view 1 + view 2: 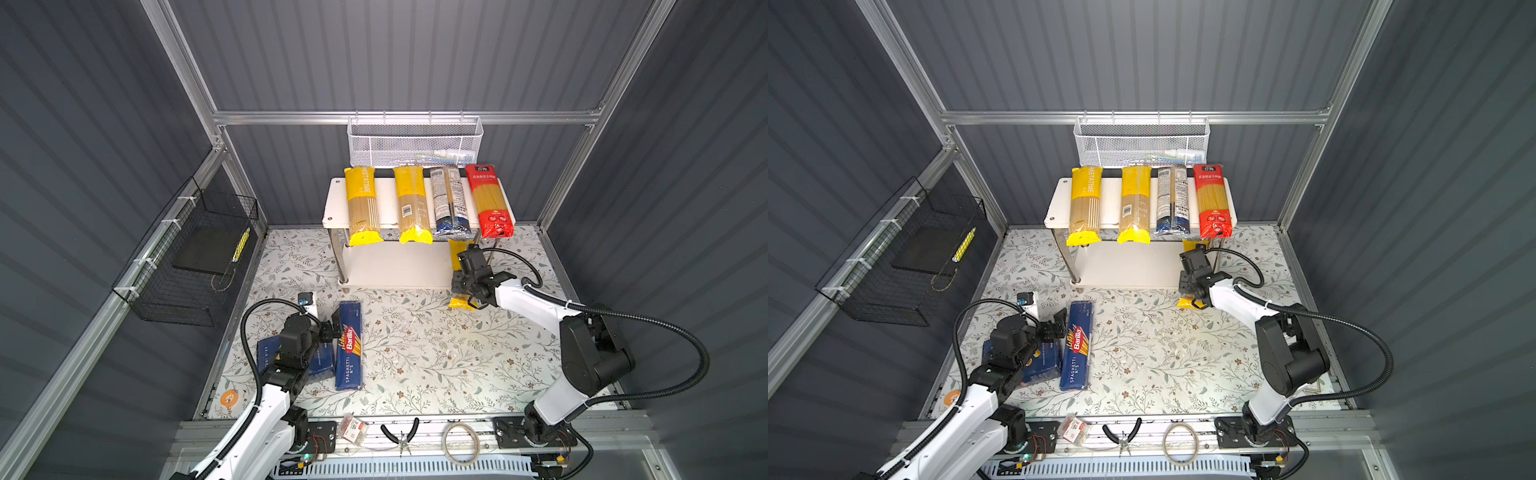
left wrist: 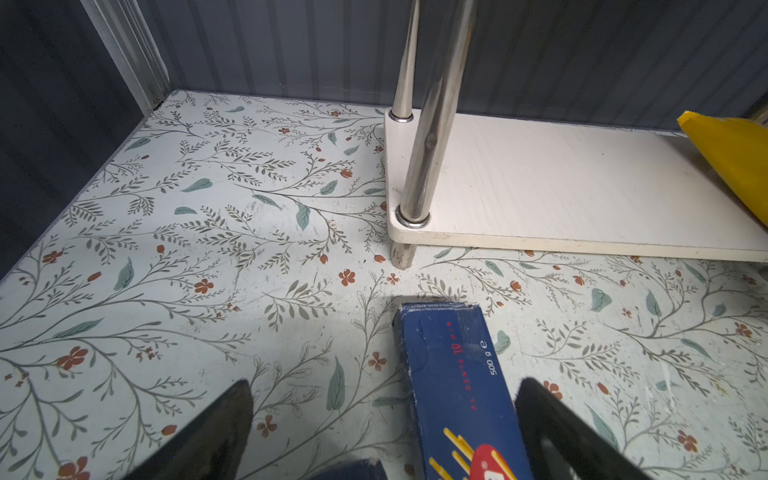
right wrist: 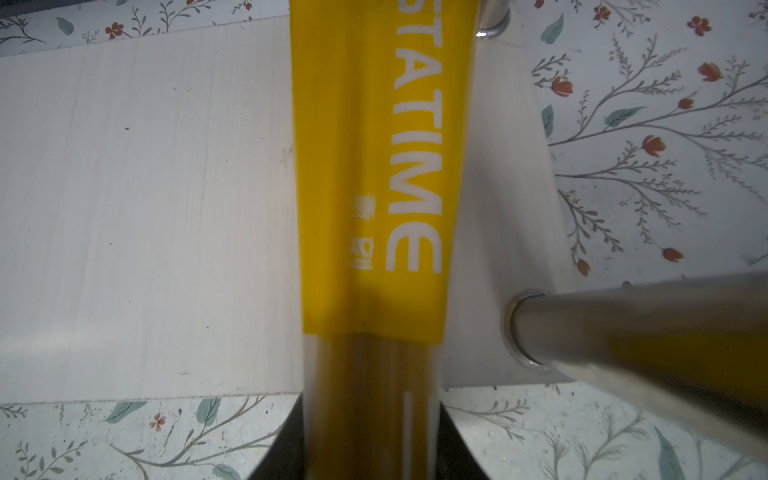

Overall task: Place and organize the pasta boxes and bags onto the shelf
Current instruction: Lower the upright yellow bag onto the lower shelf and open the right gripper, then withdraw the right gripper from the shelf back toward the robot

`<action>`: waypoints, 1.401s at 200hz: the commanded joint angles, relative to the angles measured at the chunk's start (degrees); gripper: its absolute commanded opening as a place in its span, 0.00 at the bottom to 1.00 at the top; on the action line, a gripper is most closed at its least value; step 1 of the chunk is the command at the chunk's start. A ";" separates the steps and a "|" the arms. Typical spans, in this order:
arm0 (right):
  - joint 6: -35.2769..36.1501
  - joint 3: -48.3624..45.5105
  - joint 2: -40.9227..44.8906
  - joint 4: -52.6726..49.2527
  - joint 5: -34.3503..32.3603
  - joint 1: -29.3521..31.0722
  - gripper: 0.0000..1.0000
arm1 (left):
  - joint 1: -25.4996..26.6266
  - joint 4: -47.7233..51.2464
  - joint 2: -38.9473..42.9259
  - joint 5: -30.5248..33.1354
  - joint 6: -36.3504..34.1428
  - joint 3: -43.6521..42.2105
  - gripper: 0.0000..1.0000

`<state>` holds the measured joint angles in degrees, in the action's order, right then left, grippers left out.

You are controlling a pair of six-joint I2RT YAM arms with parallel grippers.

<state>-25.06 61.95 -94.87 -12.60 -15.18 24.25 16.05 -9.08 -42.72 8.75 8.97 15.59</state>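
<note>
The two-tier white shelf (image 1: 336,199) carries two yellow bags, a blue-silver bag and a red bag (image 1: 490,201) on its top board. My right gripper (image 1: 462,286) is shut on a yellow pasta bag (image 3: 374,166), whose far end lies on the lower board (image 3: 145,187) at its right end, beside a chrome leg (image 3: 623,324). A blue Barilla spaghetti box (image 1: 349,345) lies flat on the floral floor. My left gripper (image 1: 330,328) hovers open at its far end, and the box (image 2: 453,374) sits close to one finger (image 2: 552,428). A second blue box (image 1: 322,365) lies partly under the left arm.
A white mesh basket (image 1: 415,141) hangs on the back rail above the shelf. A black wire basket (image 1: 195,257) hangs on the left wall. Pliers (image 1: 401,434), a cable coil (image 1: 460,442) and a small packet (image 1: 352,428) lie on the front rail.
</note>
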 commanded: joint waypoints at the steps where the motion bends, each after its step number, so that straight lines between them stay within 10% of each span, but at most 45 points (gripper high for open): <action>1: 0.28 3.35 0.80 5.57 -1.18 -1.01 0.43 | 0.01 -0.60 0.36 -0.68 -1.10 1.36 0.99; 213: -6.32 -13.69 28.78 -6.72 0.77 6.58 0.76 | 0.00 -0.59 0.67 -0.64 -1.04 1.19 0.99; 280: -10.25 -24.53 41.26 -5.28 16.67 8.79 0.78 | 0.02 -0.60 0.37 -0.59 -1.06 1.36 0.99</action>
<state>-33.41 40.32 -54.35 -18.46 -5.19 32.77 16.05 -9.06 -42.72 8.73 8.97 15.59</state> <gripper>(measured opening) 0.777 0.993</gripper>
